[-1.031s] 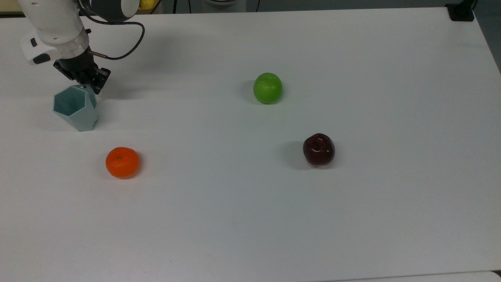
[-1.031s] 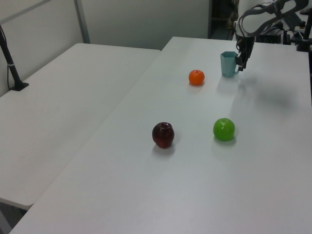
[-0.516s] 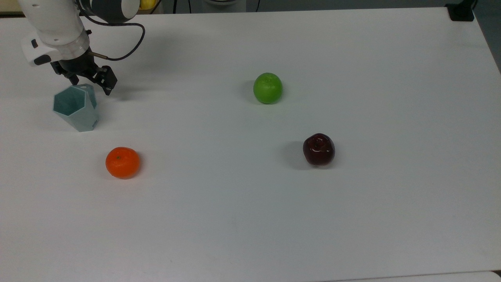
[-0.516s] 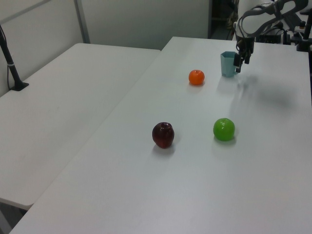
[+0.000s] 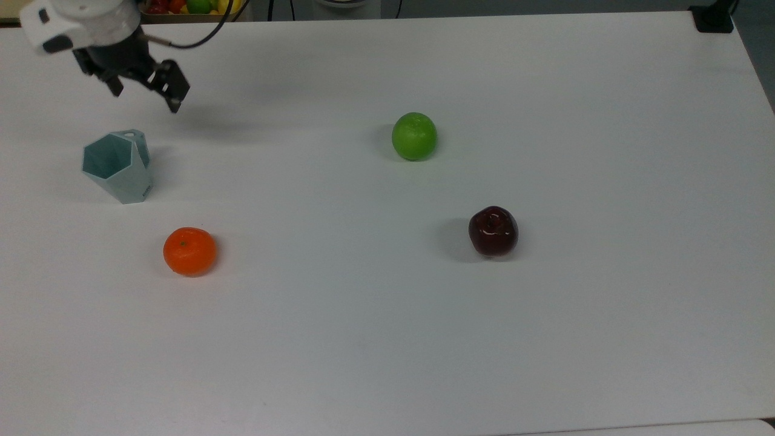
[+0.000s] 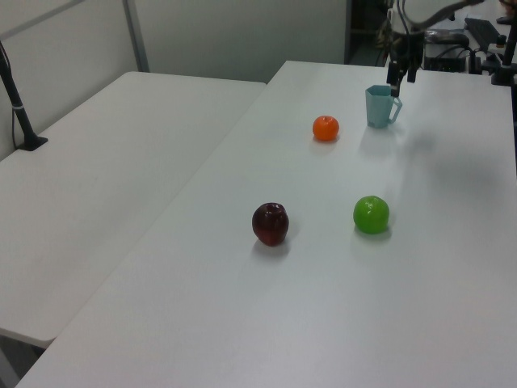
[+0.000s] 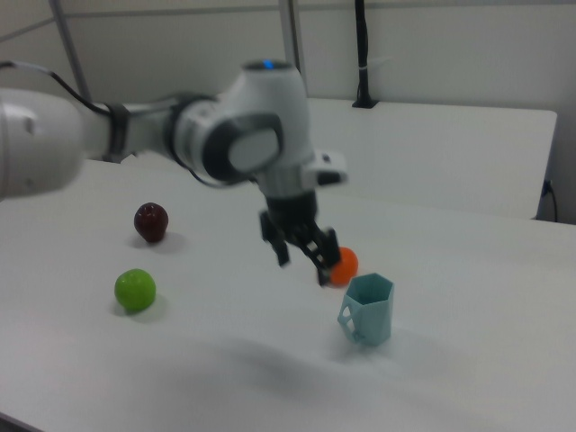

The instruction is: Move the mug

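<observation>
An orange [image 5: 189,251] sits on the white table [image 5: 424,339] toward the top view's left, well apart from a green apple [image 5: 414,136] near the middle and a dark red apple [image 5: 493,231] further toward the top view's right and nearer the lower edge. In the left view a second white table [image 6: 105,186] stands just beside the first, with a black clamp and post [image 6: 20,113] fixed at its far left edge. At the top view's upper left edge, behind the table, lies a tray of mixed fruit [image 5: 187,6]
</observation>
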Controlling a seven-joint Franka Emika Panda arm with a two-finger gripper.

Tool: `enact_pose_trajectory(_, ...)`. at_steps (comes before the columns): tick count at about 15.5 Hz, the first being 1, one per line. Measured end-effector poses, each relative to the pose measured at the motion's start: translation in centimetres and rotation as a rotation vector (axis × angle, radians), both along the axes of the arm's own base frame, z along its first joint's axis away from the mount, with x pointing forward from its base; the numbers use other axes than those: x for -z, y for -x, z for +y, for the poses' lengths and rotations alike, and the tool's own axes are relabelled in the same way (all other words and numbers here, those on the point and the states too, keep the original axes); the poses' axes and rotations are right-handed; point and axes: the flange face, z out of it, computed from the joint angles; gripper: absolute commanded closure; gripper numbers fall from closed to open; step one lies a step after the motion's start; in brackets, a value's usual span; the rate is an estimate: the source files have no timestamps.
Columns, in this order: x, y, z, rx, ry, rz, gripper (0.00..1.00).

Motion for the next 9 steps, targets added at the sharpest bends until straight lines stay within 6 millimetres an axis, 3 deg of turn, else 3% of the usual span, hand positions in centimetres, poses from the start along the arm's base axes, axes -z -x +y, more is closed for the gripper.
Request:
enact_pose_trajectory(2,-6.2,0.4,4.9,-0.013,-0.011,0.024,0.0)
enact_pose_trajectory(4,-10.0,0.8,8.7,-0.041,-0.012,0.017,0.0)
enact_pose_trajectory(6,-11.4,1.0,10.7,-0.064,-0.02,0.0,0.0)
enact_pose_trajectory(9,-11.0,1.0,10.2,-0.055,-0.026,0.005,0.0)
